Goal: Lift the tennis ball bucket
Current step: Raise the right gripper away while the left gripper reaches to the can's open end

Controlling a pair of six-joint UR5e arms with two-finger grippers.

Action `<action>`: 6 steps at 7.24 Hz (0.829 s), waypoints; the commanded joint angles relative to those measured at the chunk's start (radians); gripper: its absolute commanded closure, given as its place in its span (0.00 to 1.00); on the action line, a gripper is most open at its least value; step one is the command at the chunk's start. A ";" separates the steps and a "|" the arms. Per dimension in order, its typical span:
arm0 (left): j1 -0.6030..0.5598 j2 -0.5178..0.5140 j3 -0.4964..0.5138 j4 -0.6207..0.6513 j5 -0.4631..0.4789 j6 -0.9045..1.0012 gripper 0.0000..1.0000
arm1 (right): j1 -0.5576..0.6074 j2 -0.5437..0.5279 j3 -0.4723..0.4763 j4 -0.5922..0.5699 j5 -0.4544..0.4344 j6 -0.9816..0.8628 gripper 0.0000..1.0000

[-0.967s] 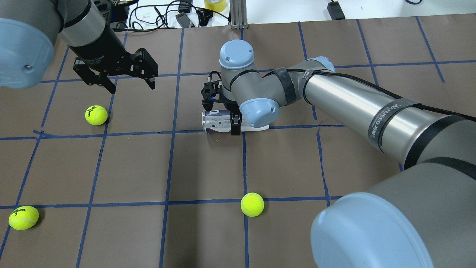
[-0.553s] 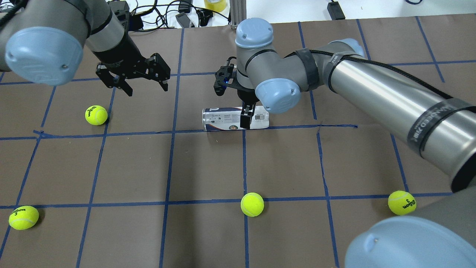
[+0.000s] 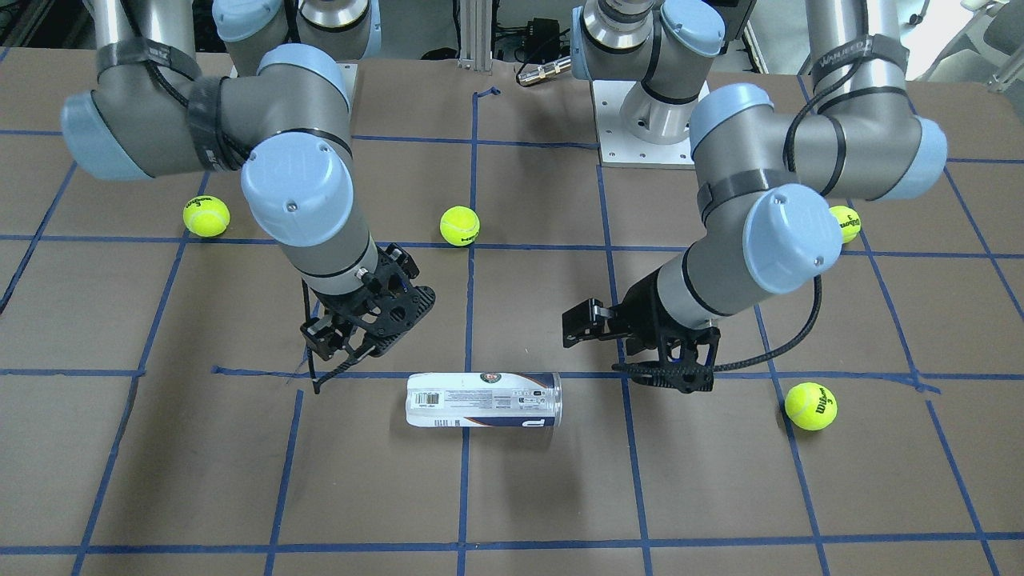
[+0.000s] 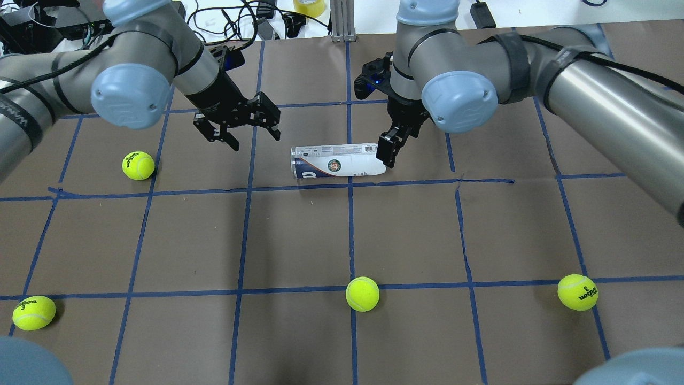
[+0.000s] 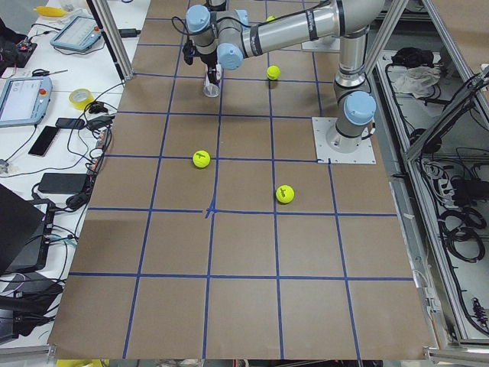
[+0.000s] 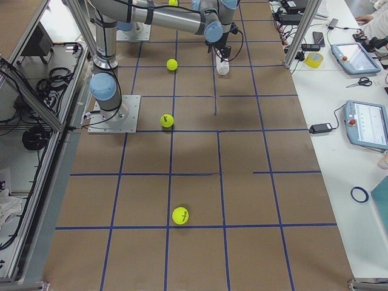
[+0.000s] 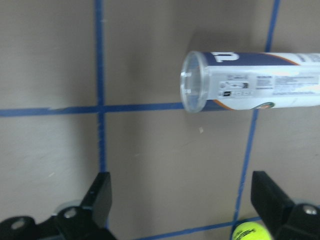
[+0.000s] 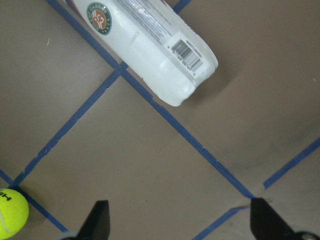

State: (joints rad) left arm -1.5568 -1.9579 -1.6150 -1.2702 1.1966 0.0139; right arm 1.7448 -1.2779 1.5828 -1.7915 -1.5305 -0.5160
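I read left fingers (image 7: 100,197) spread open over the tabletop (image 4: 299,240), tennis ball bucket (image 4: 337,160) lying on its side between both arms, gripped by neither, right fingers (image 8: 100,220) open near its barcode end

Arms, two: left arm (image 4: 131,93) and right arm (image 4: 604,101). Silver-grey tubes, grey joint housings, pale-blue round caps with small screws. A black braided cable (image 3: 819,308) runs along each arm, held by black bands; one band has white lettering, illegible. The left gripper (image 4: 252,133) and right gripper (image 3: 352,348) are black, angular and two-fingered. Blue light on the right wrist. Bases stand on white bolted plates (image 3: 616,152).
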 commanded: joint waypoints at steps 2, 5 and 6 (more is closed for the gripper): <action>0.010 -0.125 0.049 0.101 -0.100 0.001 0.00 | -0.033 -0.110 0.003 0.067 -0.139 0.419 0.00; 0.017 -0.191 0.032 0.089 -0.173 -0.012 0.00 | -0.093 -0.226 -0.001 0.067 -0.113 0.531 0.00; 0.017 -0.199 0.011 0.089 -0.178 -0.025 0.00 | -0.108 -0.265 -0.001 0.069 -0.100 0.533 0.00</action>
State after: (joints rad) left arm -1.5404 -2.1395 -1.5848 -1.1777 1.0252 -0.0009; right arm 1.6579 -1.4925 1.5831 -1.7225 -1.6478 0.0033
